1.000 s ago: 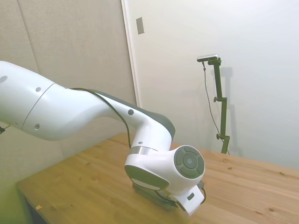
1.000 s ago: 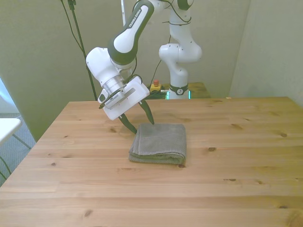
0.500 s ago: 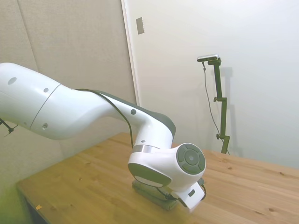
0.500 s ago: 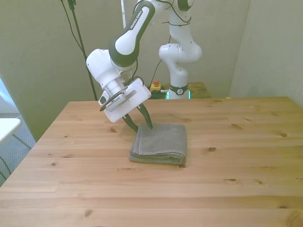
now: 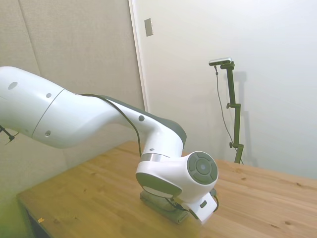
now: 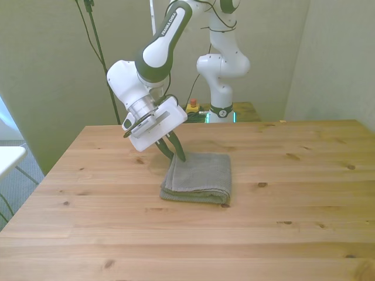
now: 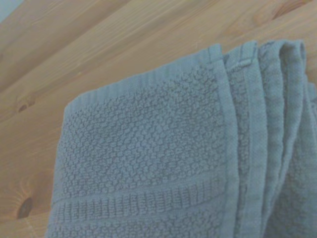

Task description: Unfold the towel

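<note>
The grey-taupe towel (image 6: pixel 200 177) lies folded in several layers on the wooden table (image 6: pixel 281 234), a little toward the front view's left. My gripper (image 6: pixel 176 157) leans down over the towel's far corner on the front view's left, its dark fingers drawn together on the cloth edge there. From the side, only a strip of the towel (image 5: pixel 159 207) shows under the arm's wrist, and the fingers are hidden. Close up, the wrist view shows the towel (image 7: pixel 148 158) with its woven top layer and stacked hems.
My arm's white base (image 6: pixel 221 88) stands behind the table's far edge. Bare wood (image 6: pixel 304 170) surrounds the towel on all sides. A wall and a door frame (image 5: pixel 138 59) stand behind the table in the side view.
The fingers stood wide apart over the towel's corner a second ago. They have since closed together onto the corner's edge while the hand shifted slightly toward the towel.
</note>
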Motion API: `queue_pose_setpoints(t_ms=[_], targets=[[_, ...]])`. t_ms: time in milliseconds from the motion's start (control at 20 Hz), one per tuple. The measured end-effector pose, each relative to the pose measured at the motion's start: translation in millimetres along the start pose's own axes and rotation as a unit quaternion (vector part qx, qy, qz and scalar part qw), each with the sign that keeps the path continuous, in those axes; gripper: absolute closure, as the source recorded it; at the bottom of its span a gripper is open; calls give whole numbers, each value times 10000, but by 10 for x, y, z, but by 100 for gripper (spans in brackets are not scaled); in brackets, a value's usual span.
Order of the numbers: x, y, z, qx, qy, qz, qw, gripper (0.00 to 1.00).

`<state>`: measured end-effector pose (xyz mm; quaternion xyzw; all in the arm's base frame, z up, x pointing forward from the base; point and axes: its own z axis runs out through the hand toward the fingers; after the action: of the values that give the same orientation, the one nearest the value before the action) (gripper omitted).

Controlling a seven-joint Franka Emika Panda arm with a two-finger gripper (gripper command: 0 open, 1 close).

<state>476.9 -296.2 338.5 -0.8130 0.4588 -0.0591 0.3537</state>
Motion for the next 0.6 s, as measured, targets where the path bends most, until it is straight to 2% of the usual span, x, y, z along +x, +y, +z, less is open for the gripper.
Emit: queue_pose_setpoints(t_ms=[300, 600], targets=[[-18, -53, -88, 56, 52, -48, 10000, 100], [-283, -581, -210, 219, 67, -478, 9986, 100]])
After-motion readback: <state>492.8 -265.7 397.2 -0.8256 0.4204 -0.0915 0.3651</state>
